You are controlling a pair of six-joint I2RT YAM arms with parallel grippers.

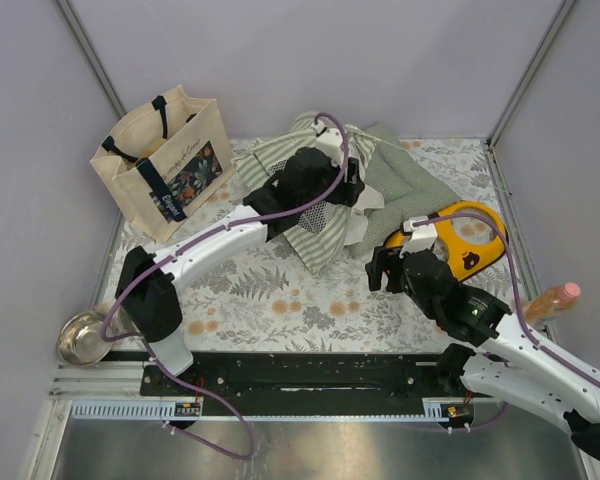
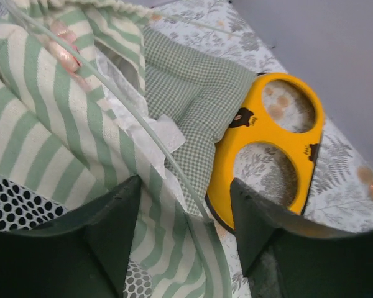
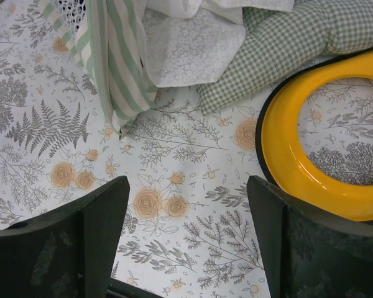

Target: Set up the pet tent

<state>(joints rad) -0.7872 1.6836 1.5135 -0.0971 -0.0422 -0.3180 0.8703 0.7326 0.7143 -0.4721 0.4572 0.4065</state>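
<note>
The left arm stretches diagonally from its base to the back of the table, where the pet tent (image 1: 318, 240) lies crumpled beside a green checked cushion (image 2: 193, 87). The left gripper (image 2: 185, 186) hangs over the striped fabric, jaws apart, a thin pole (image 2: 130, 118) running between them. The right arm is bent low, and the right gripper (image 3: 188, 186) is spread wide above the floral cloth (image 3: 174, 155), just beside a yellow ring (image 3: 286, 143).

pet tent (image 2: 50, 143) — matt striped cloth, cushion (image 2: 193, 87) quilted gingham fabric, yellow frame (image 3: 283, 149) — glossy smooth plastic
</note>
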